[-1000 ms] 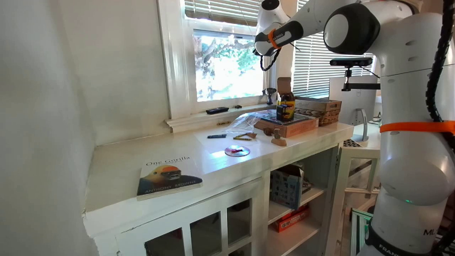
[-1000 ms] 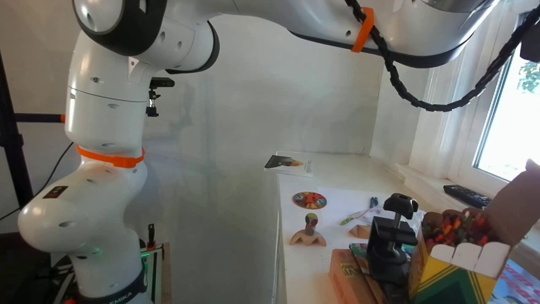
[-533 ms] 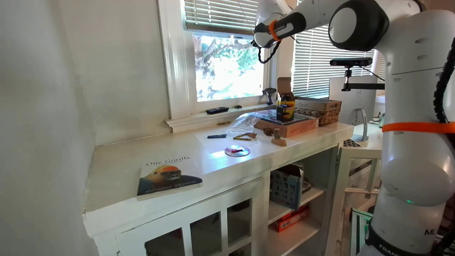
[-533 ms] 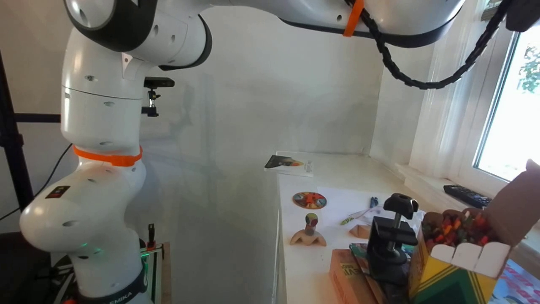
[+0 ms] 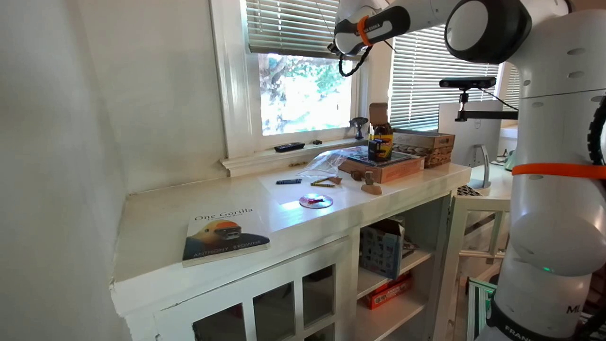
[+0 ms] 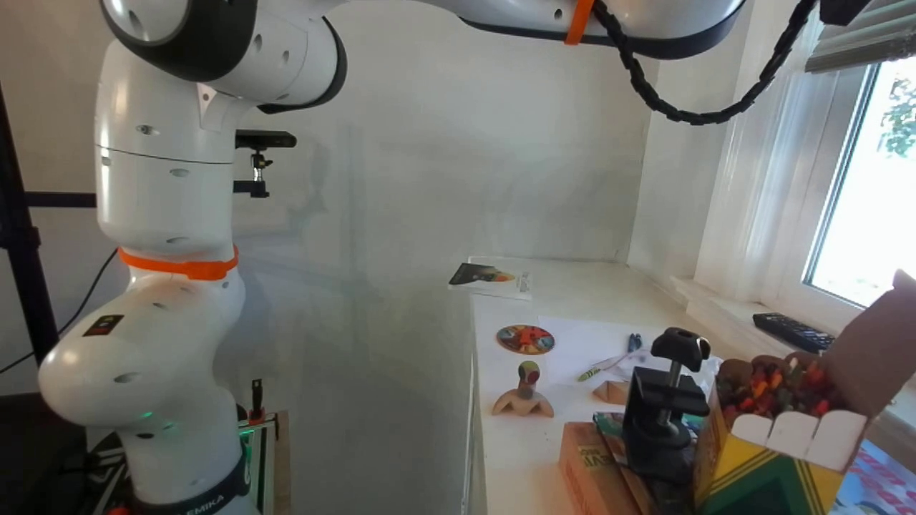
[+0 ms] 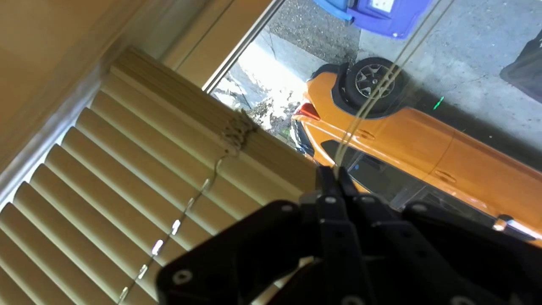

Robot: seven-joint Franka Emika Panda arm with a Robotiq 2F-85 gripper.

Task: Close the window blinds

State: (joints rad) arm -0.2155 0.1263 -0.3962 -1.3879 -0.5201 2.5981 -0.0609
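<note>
The white slatted window blinds [image 5: 293, 28] cover the upper part of the window above the bare pane. Their lower end also shows in an exterior view [image 6: 866, 39], and in the wrist view [image 7: 139, 169] slats hang spread above a stacked bottom bundle. My gripper [image 7: 337, 170] is shut on a thin pale double cord [image 7: 377, 93], which runs from between the fingertips up and right across the glass. The gripper is beside the blinds' bottom bundle; whether they touch I cannot tell. The fingertips show in only one of the exterior views.
The counter [image 5: 165, 208] below holds a book [image 5: 227, 237], a disc [image 5: 316, 201], crayons and a crayon box [image 6: 780, 443]. A black clamp [image 6: 665, 415] stands on stacked boxes. A remote [image 5: 289, 147] lies on the sill. Other lowered blinds [image 5: 426, 76] hang behind the arm.
The blinds' bottom edge has come down over the window by a clear step. The arm and wrist have moved upward in both exterior views. Things on the counter have not moved.
</note>
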